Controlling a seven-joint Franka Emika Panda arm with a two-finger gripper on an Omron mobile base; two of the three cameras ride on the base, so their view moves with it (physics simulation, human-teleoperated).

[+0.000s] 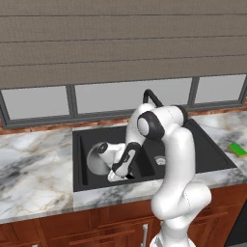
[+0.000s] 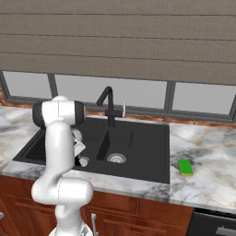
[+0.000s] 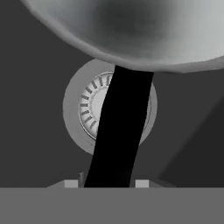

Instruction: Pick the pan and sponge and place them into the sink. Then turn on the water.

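Gripper [image 3: 105,183] clamped on the pan's black handle [image 3: 118,131], pan [image 1: 96,158] low in the sink [image 1: 202,149] at frame centre; release should come gently, over the drain [image 3: 89,109].

Even, diffuse rendered light is seen throughout, with no harsh glare. The marble worktop [image 1: 34,164] is brightly lit, while the black sink [image 2: 147,152] stays dark and flat. In the hand view, the pan [image 3: 131,30] is softly shaded and slightly blurred.
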